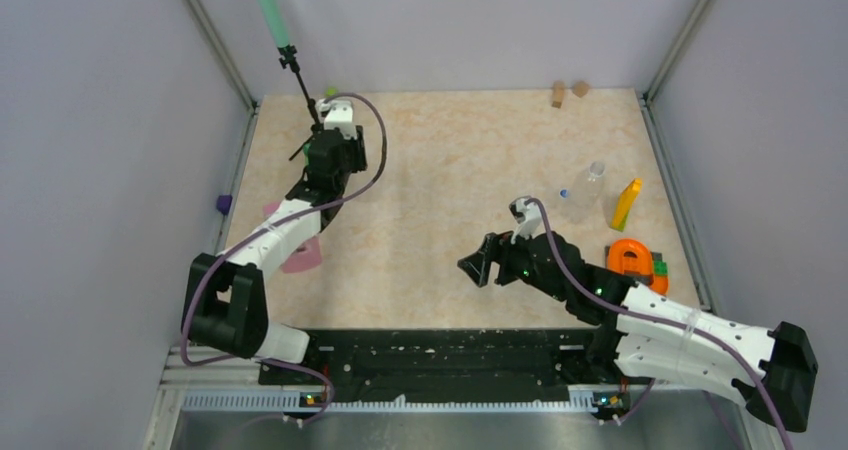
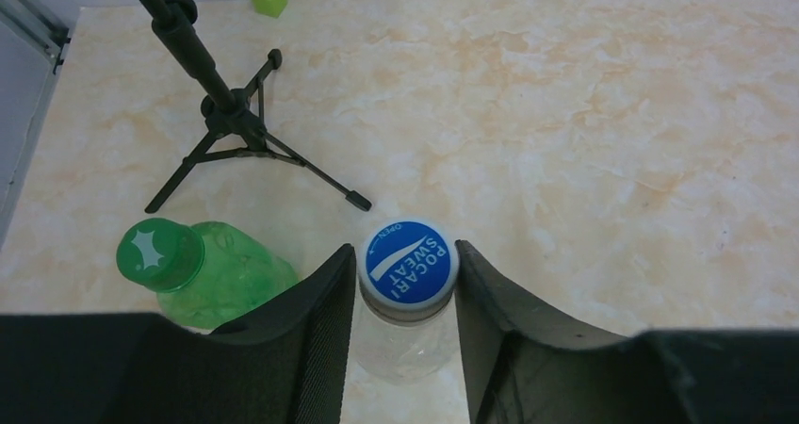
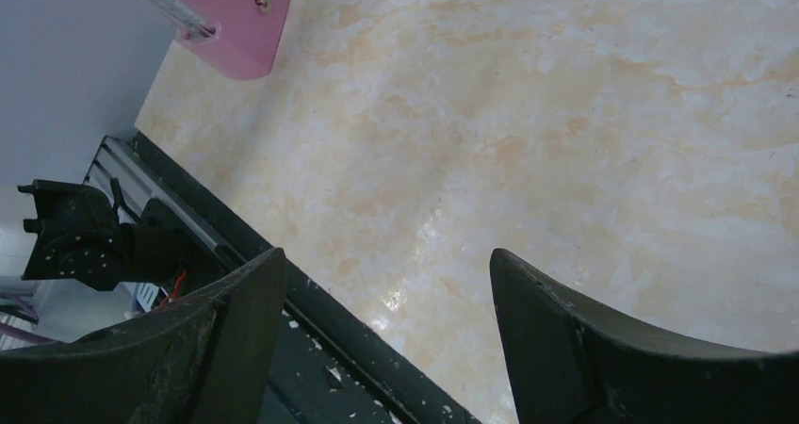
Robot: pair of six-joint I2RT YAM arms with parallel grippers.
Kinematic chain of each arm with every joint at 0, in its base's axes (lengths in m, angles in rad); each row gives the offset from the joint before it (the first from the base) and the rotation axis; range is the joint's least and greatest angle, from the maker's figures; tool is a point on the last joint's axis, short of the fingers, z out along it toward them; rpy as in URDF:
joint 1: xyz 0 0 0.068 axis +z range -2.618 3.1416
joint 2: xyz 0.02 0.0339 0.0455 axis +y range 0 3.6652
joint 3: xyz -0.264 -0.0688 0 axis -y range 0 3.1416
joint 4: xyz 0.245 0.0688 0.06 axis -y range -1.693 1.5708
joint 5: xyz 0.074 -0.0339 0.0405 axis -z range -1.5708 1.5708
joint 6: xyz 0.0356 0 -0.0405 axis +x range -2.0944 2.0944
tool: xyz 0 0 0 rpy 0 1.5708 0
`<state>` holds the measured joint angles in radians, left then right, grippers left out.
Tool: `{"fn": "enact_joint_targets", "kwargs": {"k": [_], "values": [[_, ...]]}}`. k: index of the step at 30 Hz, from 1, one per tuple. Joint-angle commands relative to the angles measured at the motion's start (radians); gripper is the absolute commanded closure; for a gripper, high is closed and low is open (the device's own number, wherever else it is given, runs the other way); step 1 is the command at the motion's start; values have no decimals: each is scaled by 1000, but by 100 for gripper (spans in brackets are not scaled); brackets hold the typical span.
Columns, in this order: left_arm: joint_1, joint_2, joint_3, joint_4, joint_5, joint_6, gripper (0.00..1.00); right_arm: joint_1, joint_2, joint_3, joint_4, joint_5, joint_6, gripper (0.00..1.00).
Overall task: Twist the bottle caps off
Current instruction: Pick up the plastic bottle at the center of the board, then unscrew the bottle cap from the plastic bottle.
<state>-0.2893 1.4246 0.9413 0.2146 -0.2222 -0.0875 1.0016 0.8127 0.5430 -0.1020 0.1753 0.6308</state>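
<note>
Marbled surface (image 2: 612,113) under clear bottle (image 2: 400,349); left tool (image 2: 403,254) narrow, pinching blue cap (image 2: 408,266); right tool (image 3: 386,254) wide, empty. Risk: unbraced bottle spinning with cap.

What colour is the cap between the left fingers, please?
Blue cap, white lettering; left wrist view.

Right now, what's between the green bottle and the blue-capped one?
One finger of the left tool stands between the green bottle and the blue-capped bottle; the left wrist view shows it.
</note>
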Motion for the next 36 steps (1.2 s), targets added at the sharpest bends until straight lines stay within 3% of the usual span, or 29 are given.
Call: {"fn": "enact_joint_targets", "kwargs": {"k": [1, 6, 8, 10, 21, 25, 29, 36], "values": [[6, -5, -33, 91, 12, 19, 63, 15, 12, -9, 38, 18, -5, 23], [6, -58, -49, 55, 70, 31, 95, 14, 24, -12, 43, 24, -4, 23], [6, -95, -55, 28, 111, 32, 100, 15, 30, -13, 47, 23, -1, 23], [6, -148, -62, -17, 189, 42, 100, 15, 35, -13, 51, 19, 1, 23], [-4, -468, -180, -260, 903, -74, 100, 14, -16, -77, 172, -41, 6, 23], [-28, -527, -273, -119, 1140, -146, 100, 15, -67, -153, 362, -182, -15, 21], [-54, -544, -284, -68, 1272, -202, 100, 14, -93, -167, 386, -226, -13, 20], [-168, -482, -245, -17, 1348, -229, 100, 15, -42, -174, 487, -361, -51, 20]]}}
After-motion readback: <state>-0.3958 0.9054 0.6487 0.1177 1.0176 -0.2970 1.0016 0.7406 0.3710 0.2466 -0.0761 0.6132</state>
